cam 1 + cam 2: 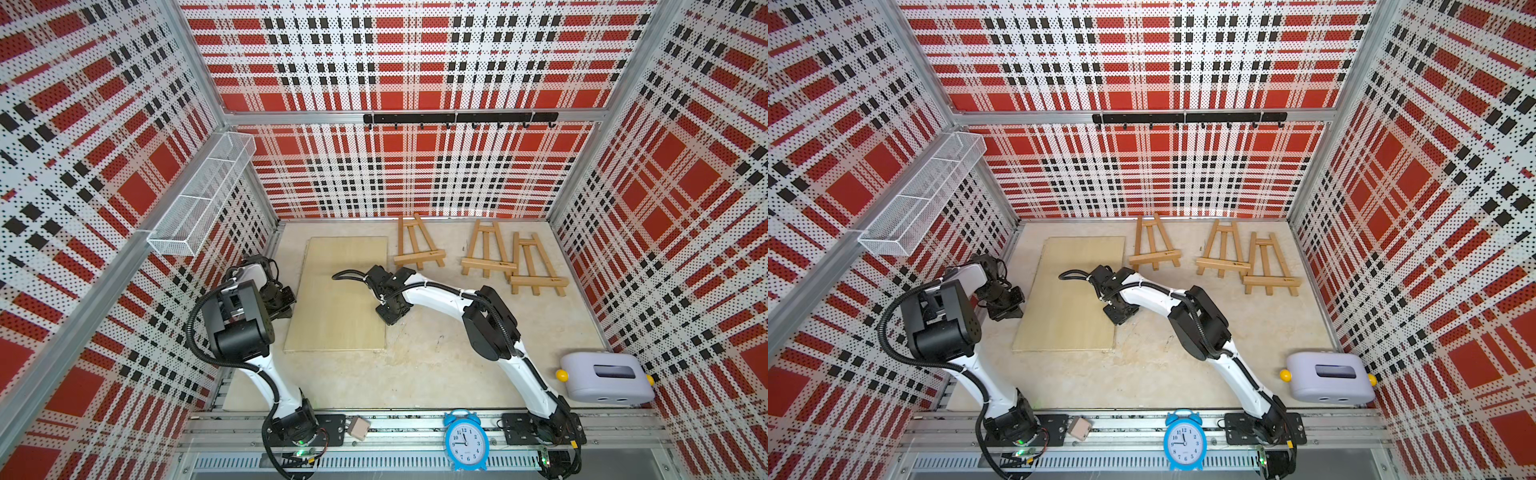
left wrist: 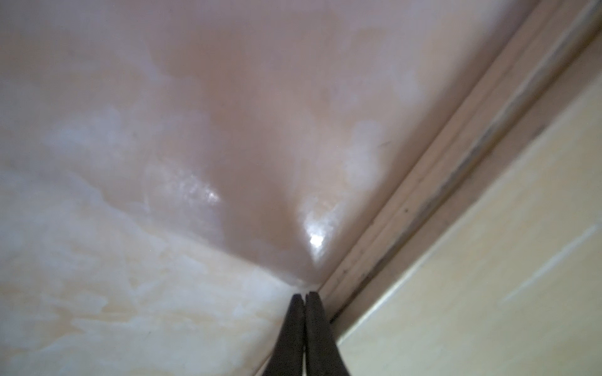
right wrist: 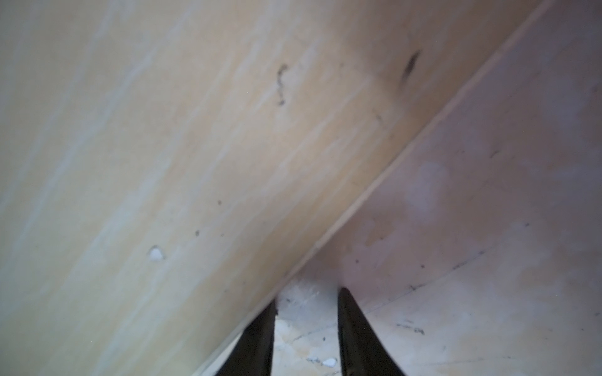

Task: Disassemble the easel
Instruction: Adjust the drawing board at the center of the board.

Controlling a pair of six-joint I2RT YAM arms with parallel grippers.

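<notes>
Plaid walls (image 1: 395, 62) box in the pale table (image 1: 415, 365); flat board (image 1: 336, 291) fills mid-frame. Three easels (image 1: 486, 253) lie upper right, unobstructed. Left gripper (image 2: 305, 294) pinched shut beside the board's edge; right gripper (image 3: 306, 299) parted, empty, at the opposite edge.

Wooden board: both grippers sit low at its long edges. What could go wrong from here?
1. The left gripper is shut beside the wooden board, tips near the table; pressing in may shove the board rather than lift it.
2. The right gripper is only slightly open at the opposite thin edge; closing could slip off.
3. A shoved board might hit the nearest easel.
</notes>
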